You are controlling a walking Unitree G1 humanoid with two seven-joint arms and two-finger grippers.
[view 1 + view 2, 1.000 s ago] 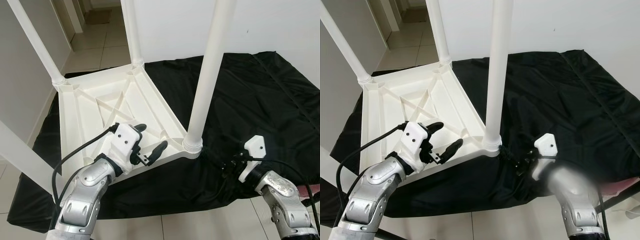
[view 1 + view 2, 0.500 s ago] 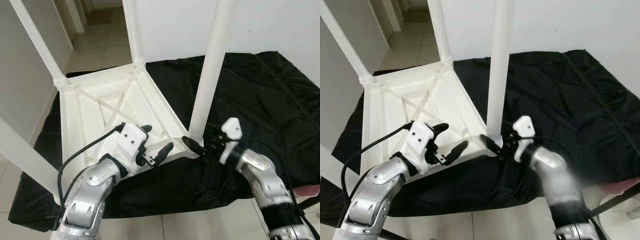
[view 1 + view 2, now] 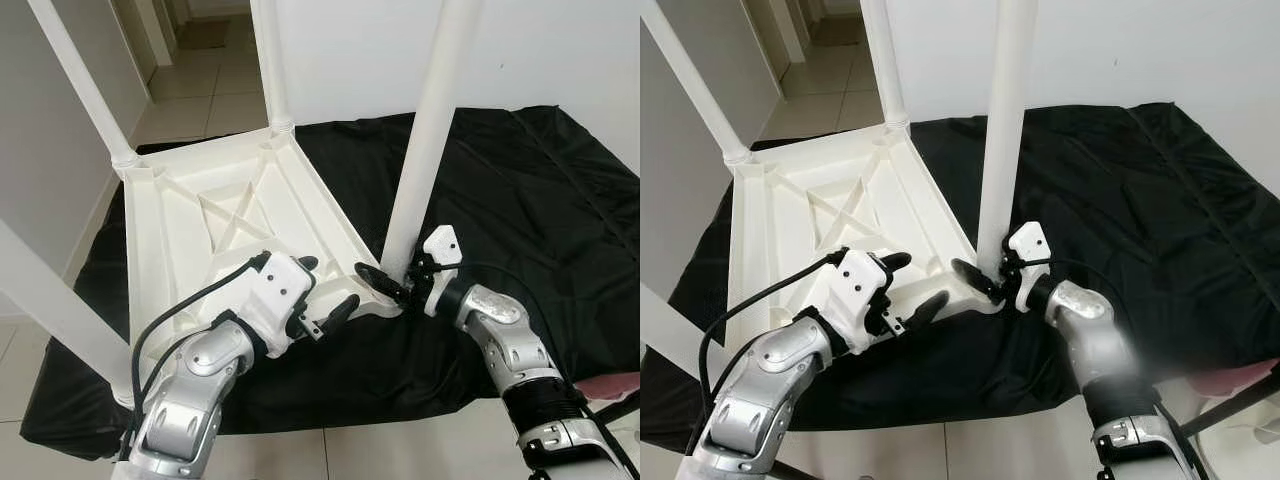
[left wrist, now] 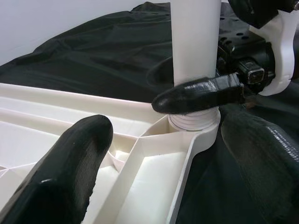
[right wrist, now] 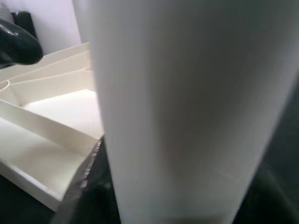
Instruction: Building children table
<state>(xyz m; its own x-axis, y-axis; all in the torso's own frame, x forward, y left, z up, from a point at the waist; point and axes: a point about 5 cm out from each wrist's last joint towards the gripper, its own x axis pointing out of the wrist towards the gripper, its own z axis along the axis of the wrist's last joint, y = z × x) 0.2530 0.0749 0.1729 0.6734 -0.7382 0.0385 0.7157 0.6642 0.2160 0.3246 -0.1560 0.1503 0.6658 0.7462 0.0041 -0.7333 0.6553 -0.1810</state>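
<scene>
While the white children's table (image 3: 215, 225) lies upside down across the centre-left of the frame on a black cloth (image 3: 530, 190), its legs pointing up, the step in hand looks like seating or tightening the near leg (image 3: 425, 150) at the lower-middle corner. The right pincer (image 3: 388, 285) sits at the foot of that leg, just above the ribbed collar (image 4: 194, 119); its fingers reach around the post from either side, part open, and one fingertip (image 4: 198, 93) lies across the front of the leg. Whether they press the plastic firmly I cannot tell. The left pincer (image 3: 325, 300) hovers over the table's near edge at lower centre, fingers spread and holding nothing, one above the ribbed underside and one past the rim.

Judging from this, the next move calls for the right pincer to close on the leg and turn or push it into its socket, while the left steadies the frame so the corner does not skid on the cloth.

Compared with a second ago, the right arm has swung in from the lower right of the frame, where it hung above the cloth a short way from the leg, to the leg's base. The left pincer has crept a little toward the same corner
</scene>
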